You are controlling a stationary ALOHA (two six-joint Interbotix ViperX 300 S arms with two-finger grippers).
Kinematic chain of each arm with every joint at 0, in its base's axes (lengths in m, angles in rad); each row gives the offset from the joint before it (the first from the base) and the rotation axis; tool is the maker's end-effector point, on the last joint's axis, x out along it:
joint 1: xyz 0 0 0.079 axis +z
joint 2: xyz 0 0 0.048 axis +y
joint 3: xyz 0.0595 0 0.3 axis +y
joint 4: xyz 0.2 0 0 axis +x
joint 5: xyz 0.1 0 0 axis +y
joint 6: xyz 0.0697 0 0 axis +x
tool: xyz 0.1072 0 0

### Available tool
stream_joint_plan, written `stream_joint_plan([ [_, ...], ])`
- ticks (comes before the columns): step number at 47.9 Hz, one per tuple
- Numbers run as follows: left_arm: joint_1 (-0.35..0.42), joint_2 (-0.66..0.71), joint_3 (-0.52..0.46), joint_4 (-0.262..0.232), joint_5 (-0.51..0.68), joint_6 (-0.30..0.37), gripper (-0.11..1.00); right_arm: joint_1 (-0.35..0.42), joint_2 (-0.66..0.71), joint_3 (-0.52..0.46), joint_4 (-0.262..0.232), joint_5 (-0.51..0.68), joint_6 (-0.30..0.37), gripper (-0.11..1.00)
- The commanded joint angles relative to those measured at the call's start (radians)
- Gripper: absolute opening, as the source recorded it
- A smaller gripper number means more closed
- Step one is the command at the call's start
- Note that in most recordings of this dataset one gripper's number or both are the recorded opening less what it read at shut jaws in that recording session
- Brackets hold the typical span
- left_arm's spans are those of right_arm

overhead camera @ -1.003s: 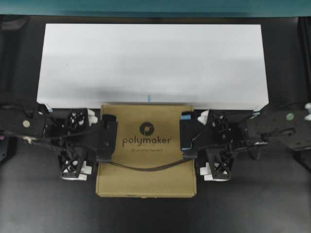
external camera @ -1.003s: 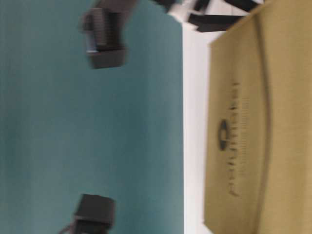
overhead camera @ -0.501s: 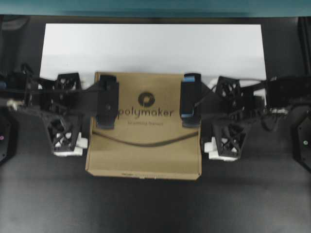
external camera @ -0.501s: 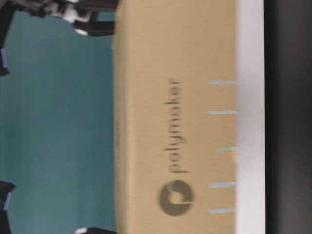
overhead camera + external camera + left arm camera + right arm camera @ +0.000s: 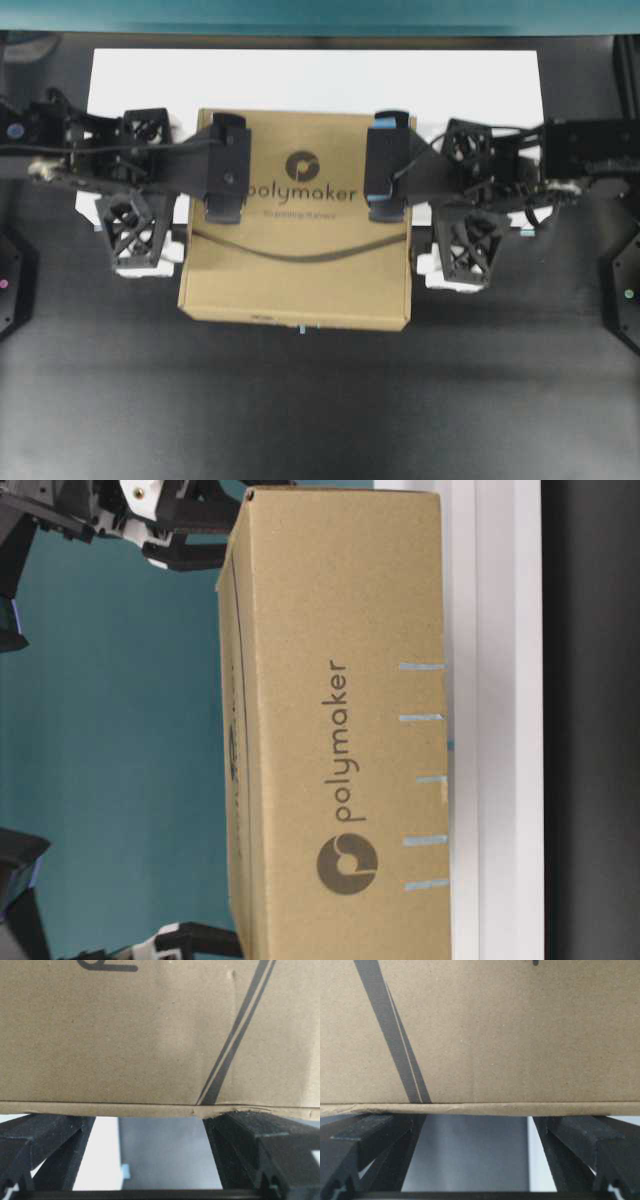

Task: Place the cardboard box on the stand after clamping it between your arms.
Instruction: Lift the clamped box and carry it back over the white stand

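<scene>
The brown cardboard box (image 5: 300,255) printed "polymaker" is clamped between my two arms. It hangs over the front half of the white stand (image 5: 310,80), and its near edge reaches past the stand's front. My left gripper (image 5: 195,182) is open, with its spread fingers against the box's left side. On the box's right side my right gripper (image 5: 413,195) presses the same way, also open. Each wrist view shows the box's edge (image 5: 100,1109) (image 5: 470,1108) lying across the spread fingertips (image 5: 240,1122) (image 5: 570,1127). In the table-level view the box (image 5: 330,630) sits at the stand (image 5: 505,720); I cannot tell whether they touch.
The dark tabletop (image 5: 300,420) lies in front of the stand. Black arm bases stand at the left edge (image 5: 8,285) and the right edge (image 5: 625,290). A teal wall (image 5: 300,15) runs behind the stand. Bare stand surface shows either side of the box.
Both arms have carried the box from the tabletop in front of the stand, up and back over the stand's front half. The grippers stayed open.
</scene>
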Motion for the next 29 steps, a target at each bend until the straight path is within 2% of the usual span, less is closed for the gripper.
stream_joint_plan([
  [1, 0.017, 0.005, -0.048, -0.003, -0.071, 0.003, 0.80, -0.018, 0.017, -0.054, 0.003, -0.083, -0.038, 0.80],
  [11, 0.051, 0.044, -0.015, -0.003, -0.126, 0.032, 0.80, -0.051, 0.043, -0.026, 0.003, -0.127, -0.081, 0.81],
  [29, 0.117, 0.063, -0.029, -0.003, -0.143, 0.067, 0.80, -0.118, 0.055, 0.012, 0.003, -0.160, -0.149, 0.81],
])
